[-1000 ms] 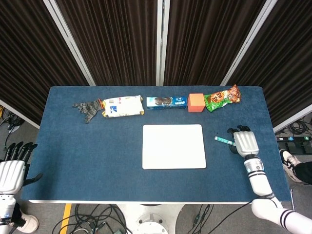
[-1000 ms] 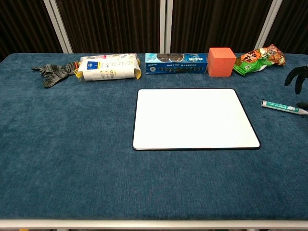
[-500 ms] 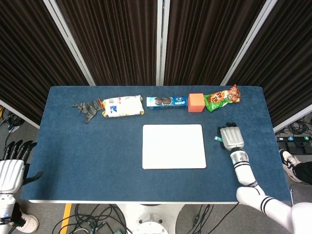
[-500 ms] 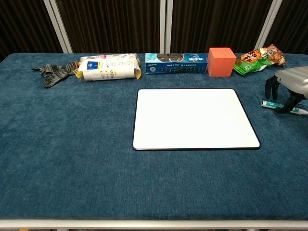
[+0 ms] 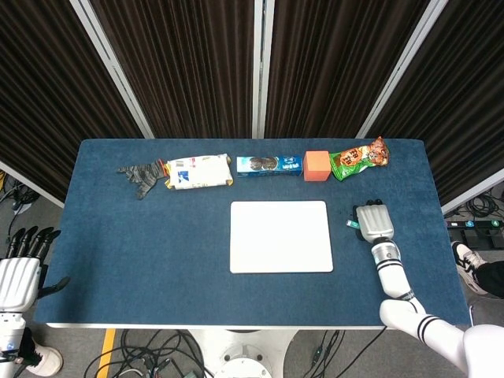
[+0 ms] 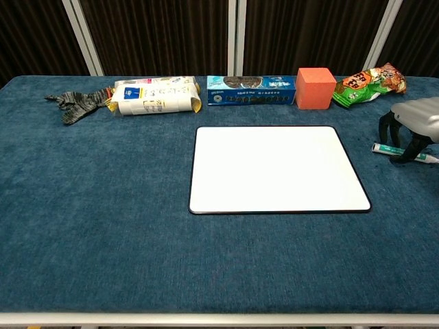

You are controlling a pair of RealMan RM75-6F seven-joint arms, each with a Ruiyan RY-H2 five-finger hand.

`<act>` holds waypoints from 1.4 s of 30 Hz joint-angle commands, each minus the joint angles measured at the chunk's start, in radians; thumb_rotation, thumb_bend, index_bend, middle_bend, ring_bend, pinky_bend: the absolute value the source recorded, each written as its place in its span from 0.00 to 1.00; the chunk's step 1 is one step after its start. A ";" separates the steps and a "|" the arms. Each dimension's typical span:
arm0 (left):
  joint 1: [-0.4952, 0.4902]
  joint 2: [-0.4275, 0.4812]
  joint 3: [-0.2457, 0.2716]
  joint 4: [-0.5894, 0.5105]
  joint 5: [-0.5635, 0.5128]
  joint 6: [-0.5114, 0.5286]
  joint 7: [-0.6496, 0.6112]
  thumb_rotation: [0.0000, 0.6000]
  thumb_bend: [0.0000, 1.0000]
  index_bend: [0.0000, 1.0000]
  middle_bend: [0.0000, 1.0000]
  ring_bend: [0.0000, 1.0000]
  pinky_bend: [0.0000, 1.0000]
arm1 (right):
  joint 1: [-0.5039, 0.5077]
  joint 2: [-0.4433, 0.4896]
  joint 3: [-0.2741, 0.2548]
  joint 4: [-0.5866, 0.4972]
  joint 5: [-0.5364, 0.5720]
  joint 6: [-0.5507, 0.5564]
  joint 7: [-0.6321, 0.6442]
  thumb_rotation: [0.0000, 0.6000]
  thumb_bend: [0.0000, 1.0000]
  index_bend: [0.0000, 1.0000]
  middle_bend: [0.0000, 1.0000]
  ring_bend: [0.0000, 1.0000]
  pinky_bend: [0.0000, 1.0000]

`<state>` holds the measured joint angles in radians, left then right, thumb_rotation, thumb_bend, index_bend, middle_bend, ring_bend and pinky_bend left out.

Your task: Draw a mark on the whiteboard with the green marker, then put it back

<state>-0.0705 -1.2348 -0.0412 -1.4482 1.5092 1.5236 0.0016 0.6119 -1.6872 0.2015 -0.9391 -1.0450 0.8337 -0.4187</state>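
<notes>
1. Out at three o'clock from the whiteboard (image 6: pixel 278 168), my right hand (image 5: pixel 375 222) arches over the green marker (image 6: pixel 405 151), fingers (image 6: pixel 385 127) curled down around it.
2. Whether I'm actually gripping it, I can't tell.
3. Marker lies flat on the blue table (image 6: pixel 103 226).
4. Down at eight o'clock, off the table, my left hand (image 5: pixel 17 276) hangs with fingers apart, holding nothing.

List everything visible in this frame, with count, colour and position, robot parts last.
whiteboard: one, white, table centre.
green marker: one, lying right of the whiteboard, under the right hand.
grey cloth: one, back left.
white packet: one, beside the cloth.
blue cookie box: one, back centre.
orange cube: one, right of the box.
green snack bag: one, back right.
table: one, blue.
right hand: over the marker.
left hand: off the table's left edge.
</notes>
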 commanded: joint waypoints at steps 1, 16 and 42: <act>0.001 -0.001 0.000 0.002 0.000 0.002 -0.002 1.00 0.11 0.17 0.11 0.04 0.02 | 0.003 -0.005 -0.001 0.005 -0.001 -0.001 0.004 1.00 0.21 0.48 0.53 0.27 0.23; 0.008 0.003 0.004 0.007 0.005 0.010 -0.010 1.00 0.11 0.17 0.11 0.04 0.02 | 0.001 0.182 0.065 -0.339 -0.085 0.026 0.249 1.00 0.45 0.62 0.62 0.36 0.25; 0.033 0.018 0.018 -0.010 0.024 0.040 -0.030 1.00 0.11 0.17 0.11 0.04 0.02 | 0.143 -0.265 0.212 -0.069 -0.129 0.052 1.000 1.00 0.51 0.65 0.59 0.38 0.36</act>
<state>-0.0385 -1.2172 -0.0237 -1.4582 1.5337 1.5644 -0.0269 0.7323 -1.9030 0.4027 -1.0584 -1.1721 0.8693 0.5585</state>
